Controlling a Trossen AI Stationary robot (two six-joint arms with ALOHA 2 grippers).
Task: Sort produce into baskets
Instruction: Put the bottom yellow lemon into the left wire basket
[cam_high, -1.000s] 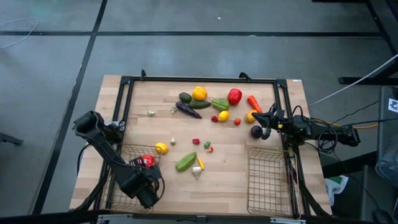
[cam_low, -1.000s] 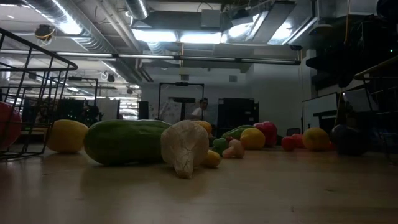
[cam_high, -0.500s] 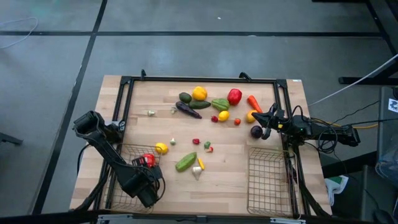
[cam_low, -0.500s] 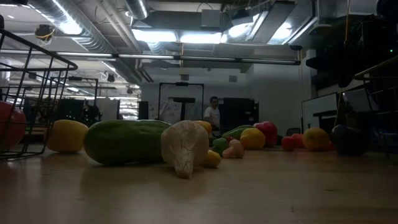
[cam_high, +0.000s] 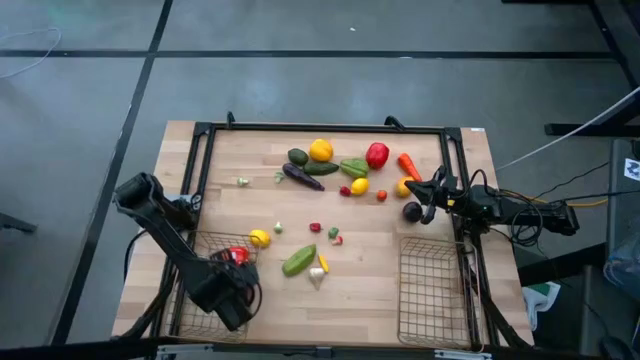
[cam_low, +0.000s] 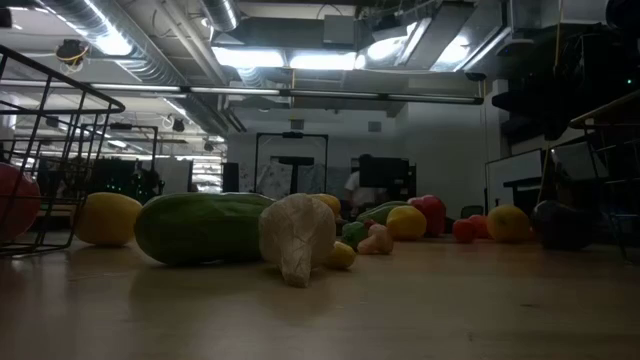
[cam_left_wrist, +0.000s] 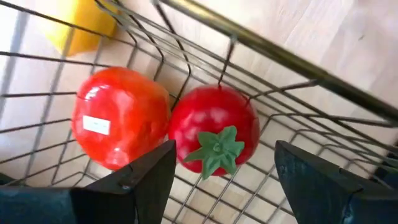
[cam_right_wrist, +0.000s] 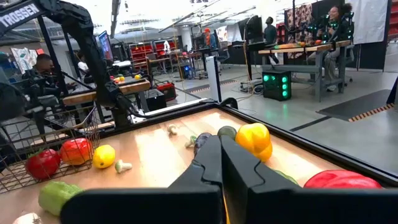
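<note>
While produce (cam_high: 322, 150) litters our wooden surface (cam_high: 370, 290), left end effector (cam_left_wrist: 221, 180) gapes over basket (cam_left_wrist: 298, 81); right end effector (cam_high: 412, 188) stays closed.

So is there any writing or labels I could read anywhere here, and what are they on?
"TROSSEN": white letters on the dark arm in the right wrist view.
White sticker on a red fruit in the left basket: too blurred to read.
White sign beside the table: too small to read.

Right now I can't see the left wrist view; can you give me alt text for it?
Two red toy pieces, a tomato with a green stem and a rounder one with a white sticker, sit side by side in the wire basket below the open left gripper. A yellow piece lies outside.
</note>
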